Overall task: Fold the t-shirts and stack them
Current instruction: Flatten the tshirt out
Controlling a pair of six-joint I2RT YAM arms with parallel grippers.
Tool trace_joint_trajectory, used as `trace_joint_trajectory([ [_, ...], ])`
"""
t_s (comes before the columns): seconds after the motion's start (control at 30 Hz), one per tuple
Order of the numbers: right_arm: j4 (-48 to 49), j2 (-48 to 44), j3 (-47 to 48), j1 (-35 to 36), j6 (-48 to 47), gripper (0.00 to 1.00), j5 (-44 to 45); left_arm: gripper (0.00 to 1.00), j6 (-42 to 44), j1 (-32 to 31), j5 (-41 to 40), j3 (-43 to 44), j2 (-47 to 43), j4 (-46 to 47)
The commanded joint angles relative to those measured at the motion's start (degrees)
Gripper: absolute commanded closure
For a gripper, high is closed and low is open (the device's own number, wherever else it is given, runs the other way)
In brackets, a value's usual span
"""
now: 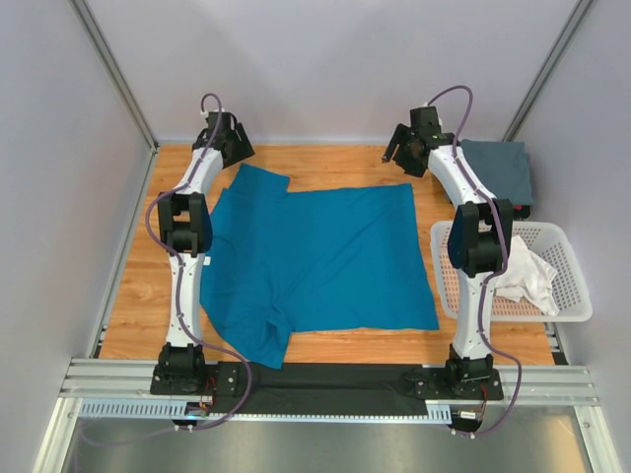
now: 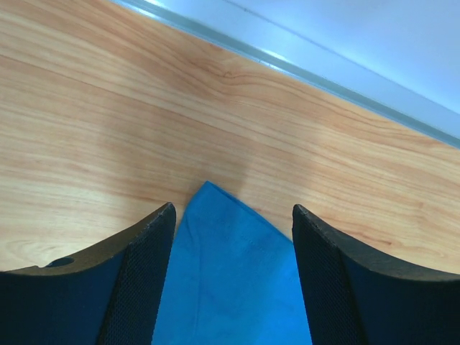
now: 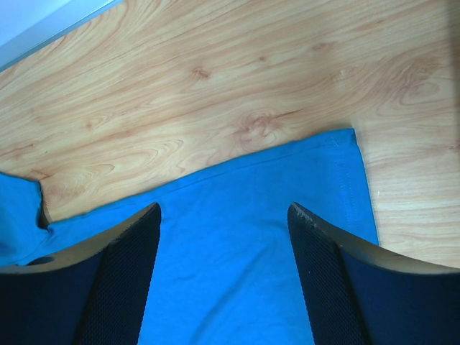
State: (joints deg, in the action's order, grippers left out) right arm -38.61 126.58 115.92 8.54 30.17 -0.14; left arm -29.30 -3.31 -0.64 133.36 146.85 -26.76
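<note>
A bright teal-blue t-shirt (image 1: 315, 261) lies spread flat in the middle of the wooden table. My left gripper (image 1: 237, 148) hovers over its far left sleeve. In the left wrist view the sleeve's pointed corner (image 2: 230, 273) shows between the fingers, and the gripper (image 2: 233, 212) is open with nothing pinched. My right gripper (image 1: 399, 155) hangs over the shirt's far right corner. Its jaws stand open (image 3: 224, 208) above the blue hem (image 3: 237, 251). A slate grey t-shirt (image 1: 501, 169) rests folded at the back right. A crumpled white t-shirt (image 1: 525, 276) sits in the basket.
A white plastic lattice basket (image 1: 572, 296) stands at the right edge of the table. Grey walls and a metal rail (image 2: 309, 72) close off the back. Bare wood (image 1: 335, 163) shows between the two grippers.
</note>
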Motion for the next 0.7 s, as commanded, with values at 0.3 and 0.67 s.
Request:
trace_joint_trajectory([
  [0.3, -0.41, -0.28, 2.47, -0.8, 0.76, 0.28, -1.26, 0.33, -6.03, -0.12, 2.66, 3.75, 3.8, -1.89],
  [0.67, -0.76, -2.48, -4.02, -0.8, 0.76, 0.29, -0.3, 0.39, -2.19, -1.78, -5.58, -9.16, -6.39, -8.21],
])
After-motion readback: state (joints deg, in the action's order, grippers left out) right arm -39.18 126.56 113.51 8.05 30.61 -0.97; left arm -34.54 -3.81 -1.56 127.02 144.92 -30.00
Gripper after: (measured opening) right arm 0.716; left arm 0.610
